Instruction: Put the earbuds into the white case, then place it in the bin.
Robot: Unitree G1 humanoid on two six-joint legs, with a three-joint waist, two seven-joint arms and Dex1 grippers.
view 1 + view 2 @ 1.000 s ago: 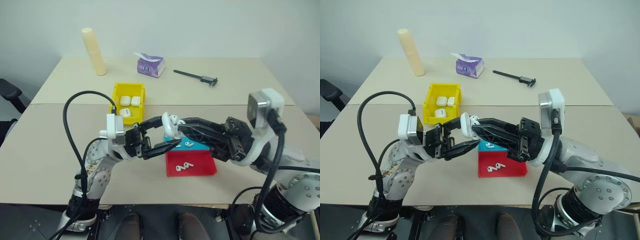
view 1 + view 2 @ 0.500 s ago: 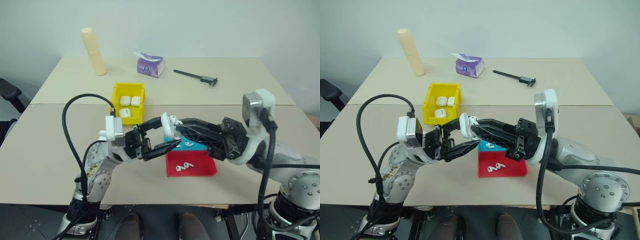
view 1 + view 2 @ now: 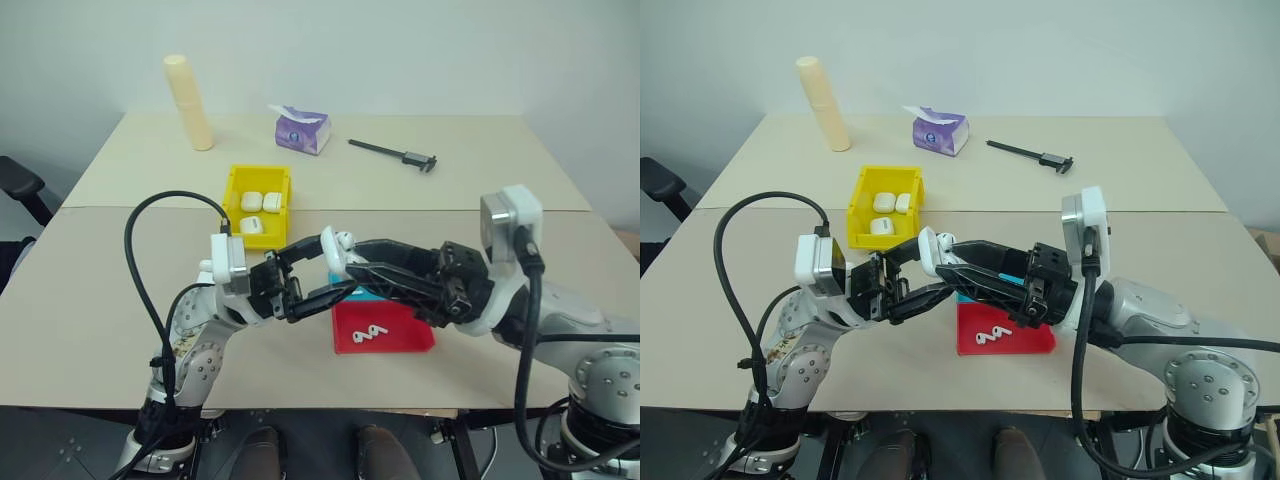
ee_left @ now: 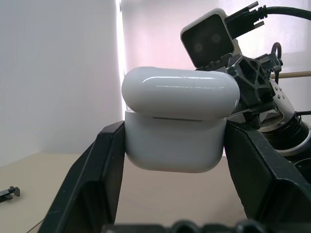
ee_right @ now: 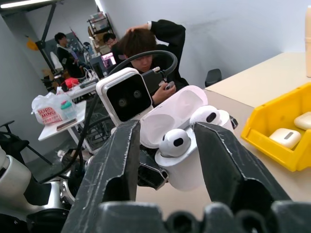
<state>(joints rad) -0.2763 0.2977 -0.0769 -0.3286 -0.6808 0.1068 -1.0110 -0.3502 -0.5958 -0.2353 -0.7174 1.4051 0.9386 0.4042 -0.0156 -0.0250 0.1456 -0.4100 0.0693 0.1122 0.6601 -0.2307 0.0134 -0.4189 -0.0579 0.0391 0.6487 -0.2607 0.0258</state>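
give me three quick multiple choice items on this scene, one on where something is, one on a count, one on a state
1. Where is the white case?
A. held up between the left tool's fingers
B. lying in the red tray
C. beside the tissue pack

2. How many white cases lie in the yellow bin?
A. none
B. three
C. six

3. What state is the held case's lid in?
A. shut flat
C. broken off
B. open, with earbuds seated inside

Answers:
1 A: the left wrist view shows the left tool clamped on its sides, above the table.
2 B: three show inside the bin in the head views.
3 B: the right wrist view shows the lid swung back and the earbuds in their sockets, between the right tool's fingers.
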